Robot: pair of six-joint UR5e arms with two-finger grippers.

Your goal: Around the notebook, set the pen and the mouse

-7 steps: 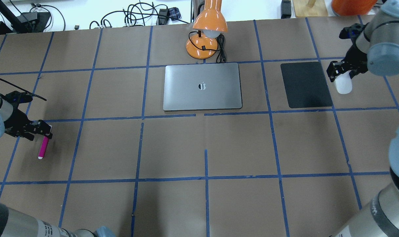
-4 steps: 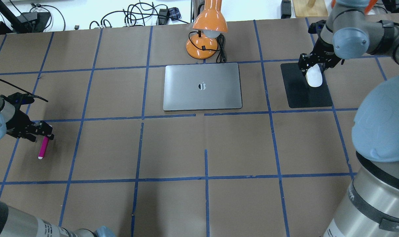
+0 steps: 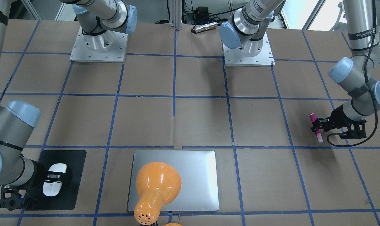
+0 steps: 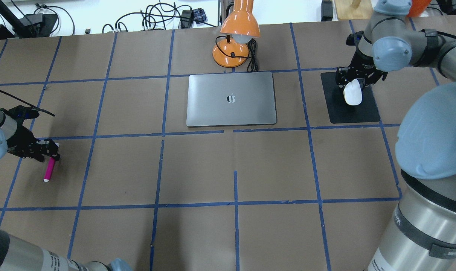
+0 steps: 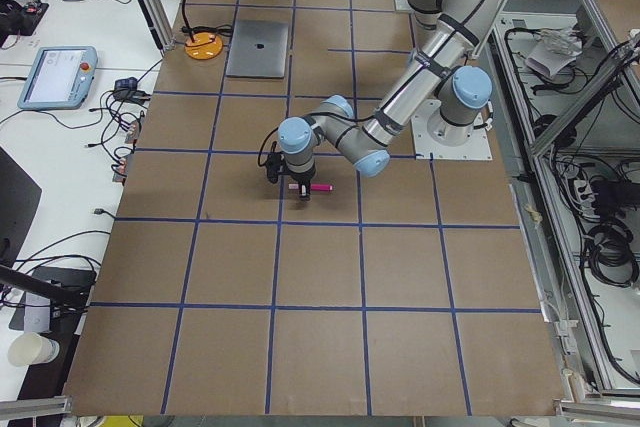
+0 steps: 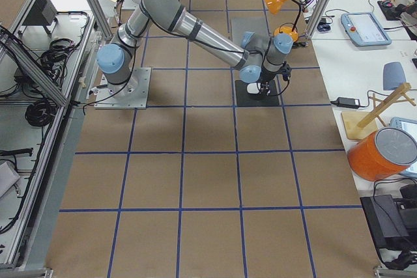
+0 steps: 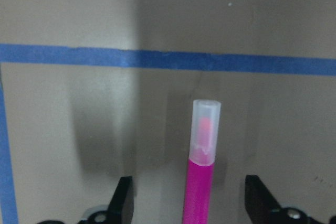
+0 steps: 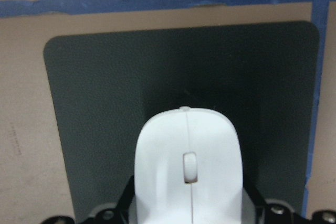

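Observation:
The pink pen (image 4: 48, 171) lies on the brown table at the far left, its pale cap (image 7: 205, 129) pointing away from the wrist camera. My left gripper (image 4: 51, 153) is open and straddles the pen's upper end, with a clear gap on both sides of it (image 3: 319, 137). The silver notebook (image 4: 212, 103) lies shut at the table's far middle. My right gripper (image 4: 352, 86) is shut on the white mouse (image 4: 353, 96), holding it by its sides (image 8: 188, 150) over the black mat (image 4: 357, 113). Whether the mouse rests on the mat, I cannot tell.
An orange desk lamp (image 4: 235, 41) with its cord stands just behind the notebook and hides part of it in the front-facing view (image 3: 157, 185). Blue tape lines grid the brown table. Cables and devices lie beyond the far edge.
My right arm has carried the mouse leftward, from beyond the mat's right edge to over the mat. The left gripper has barely shifted and the pen lies where it was.

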